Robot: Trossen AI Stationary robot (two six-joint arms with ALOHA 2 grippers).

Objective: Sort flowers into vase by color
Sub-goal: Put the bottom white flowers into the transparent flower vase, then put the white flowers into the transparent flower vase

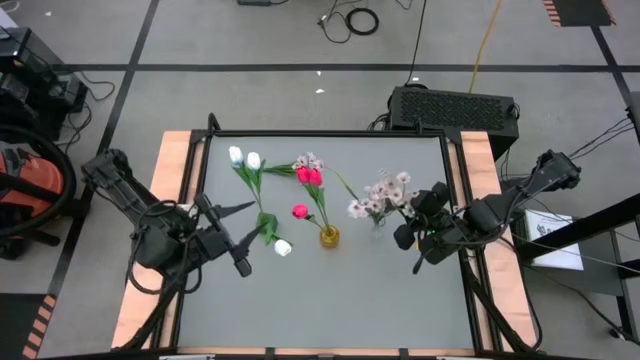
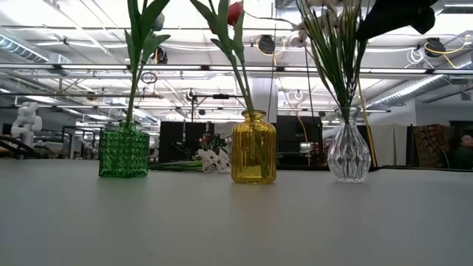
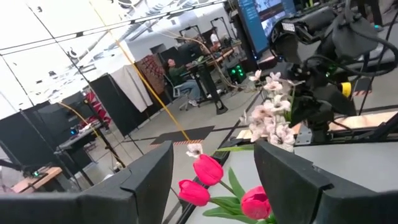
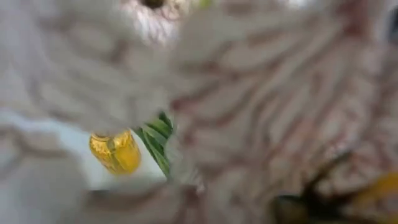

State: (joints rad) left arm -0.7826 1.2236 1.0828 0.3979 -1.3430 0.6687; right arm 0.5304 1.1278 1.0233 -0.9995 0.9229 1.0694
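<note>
Three vases stand in a row. The green vase (image 2: 123,151) holds the white tulips (image 1: 245,158). The yellow vase (image 1: 329,237) holds the pink-red tulips (image 1: 308,176). The clear vase (image 2: 349,154) holds sprays of pale blossoms (image 1: 385,192). One more pale spray (image 2: 214,159) lies on the table behind the vases. My left gripper (image 1: 228,226) is open and empty, left of the green vase, with the pink-red tulips (image 3: 208,171) showing between its fingers. My right gripper (image 1: 410,214) hovers just right of the clear vase, above its rim. Blurred pale blossoms (image 4: 249,93) fill its wrist view.
The grey table top (image 1: 340,300) has open room on its near side, in front of the vases. Wooden side rails (image 1: 165,200) border the table on the left and right. A black box (image 1: 455,105) sits beyond the far edge.
</note>
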